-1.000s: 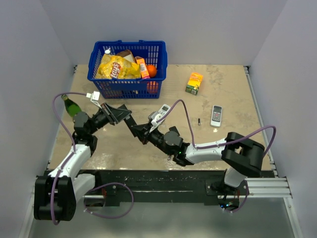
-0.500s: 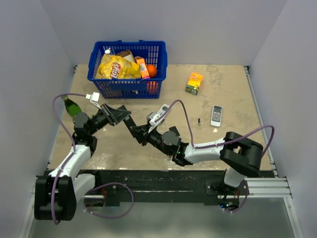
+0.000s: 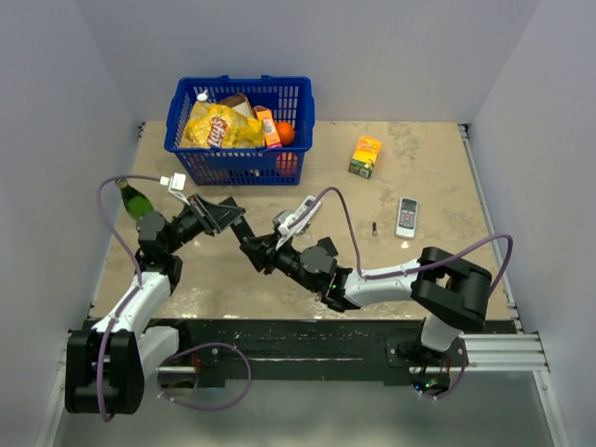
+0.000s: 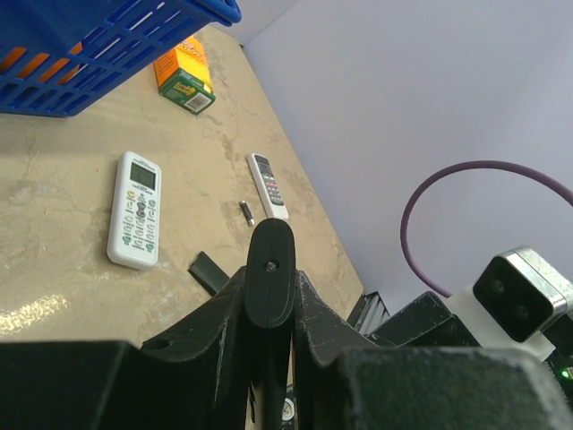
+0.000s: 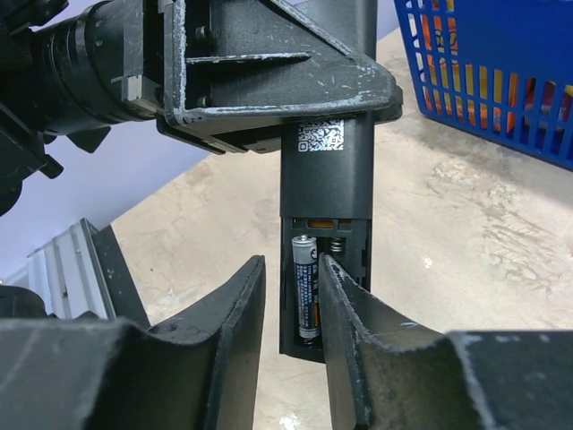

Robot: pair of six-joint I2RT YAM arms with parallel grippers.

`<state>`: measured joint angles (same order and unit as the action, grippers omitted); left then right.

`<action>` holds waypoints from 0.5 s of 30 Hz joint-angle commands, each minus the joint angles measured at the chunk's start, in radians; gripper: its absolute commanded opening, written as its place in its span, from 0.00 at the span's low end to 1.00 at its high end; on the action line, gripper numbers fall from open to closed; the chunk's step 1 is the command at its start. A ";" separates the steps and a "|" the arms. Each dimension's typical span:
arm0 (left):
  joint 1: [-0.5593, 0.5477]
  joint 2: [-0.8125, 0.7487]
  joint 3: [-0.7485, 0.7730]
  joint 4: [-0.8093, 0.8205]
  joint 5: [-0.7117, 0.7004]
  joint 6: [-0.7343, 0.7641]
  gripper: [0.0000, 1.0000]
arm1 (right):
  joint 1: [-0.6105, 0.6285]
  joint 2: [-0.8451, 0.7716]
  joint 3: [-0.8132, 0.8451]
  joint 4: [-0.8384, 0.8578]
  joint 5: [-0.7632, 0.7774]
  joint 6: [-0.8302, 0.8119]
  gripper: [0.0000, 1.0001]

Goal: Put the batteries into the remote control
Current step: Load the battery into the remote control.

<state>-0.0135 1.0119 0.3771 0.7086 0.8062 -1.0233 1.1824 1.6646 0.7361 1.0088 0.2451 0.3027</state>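
The right wrist view alone shows the back of the remote control (image 5: 327,179). Its compartment is uncovered, with one battery (image 5: 306,287) seated upright in the left slot and a bare spring in the slot beside it. The left gripper (image 4: 270,296) is clamped on the remote's upper body and holds it off the surface (image 3: 419,168). The right gripper (image 5: 292,269) stands parted at the remote's lower end, one finger on each side of the seated battery and gripping nothing.

The left wrist view shows what the arms partly hide from above. A second loose battery (image 4: 247,213) lies on the surface between a white remote with a screen (image 4: 136,210) and a white remote with grey buttons (image 4: 269,185). A flat black piece (image 4: 213,271) lies nearer the arms.

From above, both grippers meet left of centre, well apart from the blue basket (image 3: 240,163) at the back and the carton (image 3: 366,155). Bare surface lies to the front.
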 commanded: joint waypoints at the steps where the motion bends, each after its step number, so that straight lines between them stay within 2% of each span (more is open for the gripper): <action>1: -0.006 -0.026 0.031 0.083 0.013 -0.032 0.00 | 0.025 0.040 0.034 -0.202 0.000 0.006 0.36; 8: -0.006 -0.041 0.043 0.035 0.001 0.000 0.00 | 0.037 0.031 0.066 -0.300 0.077 0.006 0.38; 15: -0.006 -0.038 0.042 0.008 -0.009 0.011 0.00 | 0.037 -0.011 0.094 -0.404 0.117 0.021 0.45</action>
<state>-0.0132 1.0107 0.3771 0.6357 0.7822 -0.9649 1.2129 1.6592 0.8146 0.8101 0.3260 0.3019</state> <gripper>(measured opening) 0.236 0.433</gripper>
